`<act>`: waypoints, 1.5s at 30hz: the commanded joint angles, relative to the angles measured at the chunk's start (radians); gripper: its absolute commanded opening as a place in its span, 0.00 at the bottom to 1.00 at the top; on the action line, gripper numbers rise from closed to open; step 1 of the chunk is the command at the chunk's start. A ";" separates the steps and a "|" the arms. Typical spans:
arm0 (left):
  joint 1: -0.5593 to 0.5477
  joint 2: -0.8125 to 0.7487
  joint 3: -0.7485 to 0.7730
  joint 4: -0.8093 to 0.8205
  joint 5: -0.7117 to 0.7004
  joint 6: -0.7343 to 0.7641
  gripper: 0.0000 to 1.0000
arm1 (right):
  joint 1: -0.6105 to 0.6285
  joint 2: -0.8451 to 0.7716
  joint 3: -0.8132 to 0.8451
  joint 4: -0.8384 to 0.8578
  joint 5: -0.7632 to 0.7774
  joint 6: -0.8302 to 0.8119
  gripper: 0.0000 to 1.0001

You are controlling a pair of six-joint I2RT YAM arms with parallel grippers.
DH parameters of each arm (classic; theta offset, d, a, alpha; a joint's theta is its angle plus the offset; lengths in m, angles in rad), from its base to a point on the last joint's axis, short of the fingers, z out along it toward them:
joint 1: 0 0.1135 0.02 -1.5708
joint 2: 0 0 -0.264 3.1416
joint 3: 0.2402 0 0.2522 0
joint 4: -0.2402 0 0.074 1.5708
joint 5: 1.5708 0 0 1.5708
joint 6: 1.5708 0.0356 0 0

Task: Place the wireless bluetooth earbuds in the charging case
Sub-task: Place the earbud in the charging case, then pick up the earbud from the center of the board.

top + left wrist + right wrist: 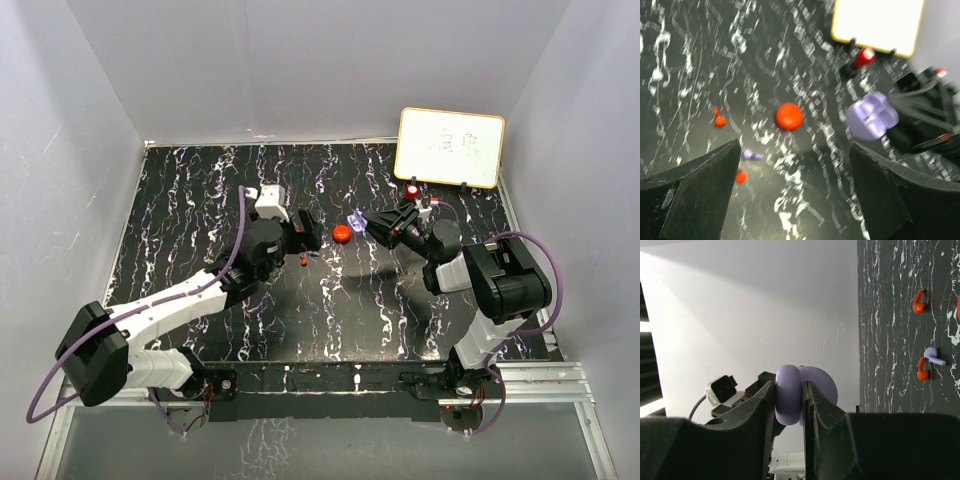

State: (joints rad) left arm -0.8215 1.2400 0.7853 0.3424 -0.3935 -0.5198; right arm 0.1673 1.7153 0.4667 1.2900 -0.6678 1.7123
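My right gripper (372, 224) is shut on the pale purple charging case (789, 400) and holds it above the table, lid open (821, 385). The case also shows in the left wrist view (872, 116). My left gripper (313, 238) is open and empty above the table, fingers (695, 185) spread wide. A round red case (789, 116) lies on the table ahead of it. Two red earbuds (718, 119) (740, 176) and one pale purple earbud (752, 155) lie near the left finger. The right wrist view shows them too: red (919, 301), purple (934, 357), red (922, 370). A second purple earbud is not visible.
A white board (450, 147) with a yellow rim stands at the back right on small feet, with a red piece (413, 188) at its base. The black marbled table (200, 200) is enclosed by white walls on three sides.
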 commanded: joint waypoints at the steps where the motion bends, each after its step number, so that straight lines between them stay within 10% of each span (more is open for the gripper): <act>1: 0.001 0.013 -0.042 -0.126 -0.008 -0.037 0.87 | -0.009 0.010 -0.005 0.100 -0.022 -0.024 0.00; 18: 0.002 0.204 -0.150 0.081 0.215 -0.209 0.85 | -0.044 -0.053 -0.017 0.009 -0.030 -0.111 0.00; 45: 0.019 0.410 -0.077 0.141 0.185 -0.177 0.86 | -0.085 -0.066 -0.029 -0.003 -0.049 -0.120 0.00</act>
State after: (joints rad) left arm -0.8158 1.6371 0.6666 0.4801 -0.1829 -0.7193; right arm 0.0906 1.6817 0.4423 1.2312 -0.7086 1.5990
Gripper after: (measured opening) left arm 0.858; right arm 0.238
